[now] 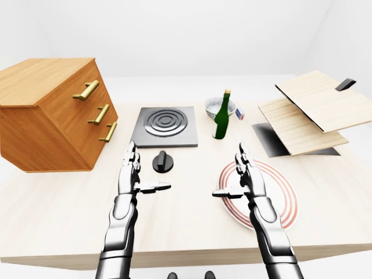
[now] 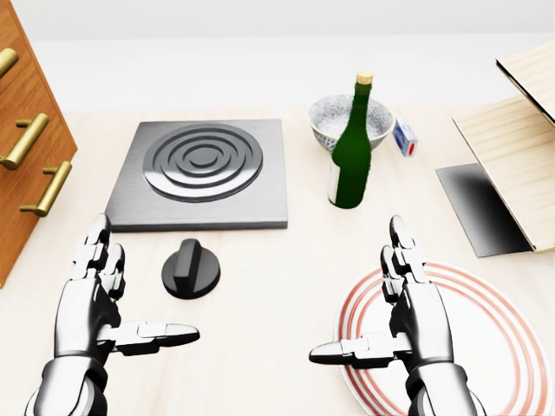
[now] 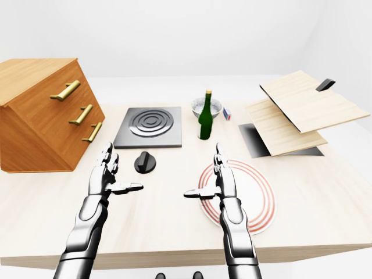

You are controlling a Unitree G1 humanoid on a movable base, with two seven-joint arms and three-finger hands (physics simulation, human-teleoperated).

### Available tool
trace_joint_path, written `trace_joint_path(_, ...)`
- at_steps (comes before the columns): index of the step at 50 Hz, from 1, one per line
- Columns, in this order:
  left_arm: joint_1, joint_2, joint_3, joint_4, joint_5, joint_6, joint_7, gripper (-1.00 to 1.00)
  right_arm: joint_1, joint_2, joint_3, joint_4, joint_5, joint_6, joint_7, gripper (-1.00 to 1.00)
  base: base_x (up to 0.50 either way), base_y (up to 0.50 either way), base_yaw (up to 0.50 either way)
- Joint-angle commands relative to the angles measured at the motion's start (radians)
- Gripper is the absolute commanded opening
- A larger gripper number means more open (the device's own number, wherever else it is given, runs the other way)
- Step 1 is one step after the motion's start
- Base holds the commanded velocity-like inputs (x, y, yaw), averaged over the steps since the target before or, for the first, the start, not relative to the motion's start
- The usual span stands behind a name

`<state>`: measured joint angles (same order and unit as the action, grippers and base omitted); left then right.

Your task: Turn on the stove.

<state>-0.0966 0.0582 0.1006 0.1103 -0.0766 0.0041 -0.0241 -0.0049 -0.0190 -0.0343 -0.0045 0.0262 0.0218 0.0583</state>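
Left hand [image 2: 91, 299] and right hand [image 2: 408, 303] are hovering open and holding nothing, flanking the black knob [image 2: 191, 269], which is sitting just below the stove [image 2: 205, 173]

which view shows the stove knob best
The head view: the stove knob is largest there, its raised grip bar clear, just below the stove. Both eye views show it smaller and flatter, beside the left robot hand.

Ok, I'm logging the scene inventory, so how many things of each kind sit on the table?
Stove plate: 1
Knob: 1
Bottle: 1
Bowl: 1
Striped plate: 1
Drawer cabinet: 1
Small carton: 1
Wooden boards: 2
Total: 9
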Motion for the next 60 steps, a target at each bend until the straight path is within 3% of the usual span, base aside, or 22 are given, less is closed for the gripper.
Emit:
trace_joint_path(1,0.0,0.001,0.0,-0.001,-0.002,0.0,0.001,1.0,0.003,0.001,0.001,0.0,-0.001,-0.004,0.001,1.0,0.37,0.0,0.0)
trace_joint_path(11,0.001,-0.002,-0.005,0.004,0.005,-0.003,0.001,1.0,0.006,0.003,-0.005,-0.001,0.009,-0.03,-0.011,1.0,0.11,0.0,0.0)
trace_joint_path(12,0.007,-0.003,-0.007,-0.005,0.006,0.001,0.0,1.0,0.012,0.003,-0.002,0.001,-0.006,-0.053,-0.02,1.0,0.0,0.0,0.0)
trace_joint_path(15,0.008,-0.005,-0.009,-0.007,0.009,0.0,-0.001,1.0,0.011,0.003,0.0,0.002,-0.003,-0.045,-0.018,1.0,0.0,0.0,0.0)
trace_joint_path(19,-0.008,-0.008,-0.015,0.04,0.018,-0.021,0.002,1.0,0.005,0.002,-0.003,0.007,-0.002,-0.038,-0.02,1.0,0.0,0.0,0.0)
trace_joint_path(22,-0.03,-0.008,-0.021,0.102,0.029,-0.051,0.006,1.0,0.002,0.001,-0.006,0.003,0.004,-0.025,-0.021,1.0,0.0,0.0,0.0)
trace_joint_path(28,-0.041,-0.015,-0.036,0.155,0.044,-0.078,0.014,1.0,-0.002,-0.001,-0.01,-0.005,0.017,-0.002,-0.018,1.0,0.0,0.0,0.0)
trace_joint_path(31,-0.052,-0.019,-0.043,0.189,0.052,-0.091,0.017,1.0,-0.001,-0.001,-0.011,-0.003,0.021,-0.007,-0.012,1.0,0.0,0.0,0.0)
trace_joint_path(38,-0.082,-0.024,-0.054,0.278,0.068,-0.091,0.022,1.0,-0.004,-0.002,-0.011,0.0,0.019,-0.01,-0.013,1.0,0.0,0.0,0.0)
trace_joint_path(53,-0.052,-0.039,-0.077,0.252,0.087,-0.091,0.021,1.0,-0.009,-0.002,-0.013,0.008,0.021,-0.011,-0.015,1.0,0.0,0.0,0.0)
trace_joint_path(55,-0.028,-0.043,-0.088,0.208,0.072,-0.091,-0.015,1.0,-0.011,-0.003,-0.015,0.007,0.025,-0.006,-0.013,1.0,0.0,0.0,0.0)
trace_joint_path(57,-0.005,-0.046,-0.097,0.162,0.06,-0.062,-0.049,1.0,-0.015,-0.003,-0.015,0.016,0.025,-0.01,-0.014,1.0,0.0,0.0,0.0)
trace_joint_path(59,0.002,-0.05,-0.097,0.157,0.076,-0.076,-0.029,1.0,-0.012,-0.002,-0.013,0.017,0.021,-0.015,-0.016,1.0,0.0,0.0,0.0)
trace_joint_path(60,0.023,-0.053,-0.109,0.121,0.063,-0.049,-0.06,1.0,-0.012,-0.002,-0.012,0.018,0.021,-0.015,-0.015,1.0,0.0,0.0,0.0)
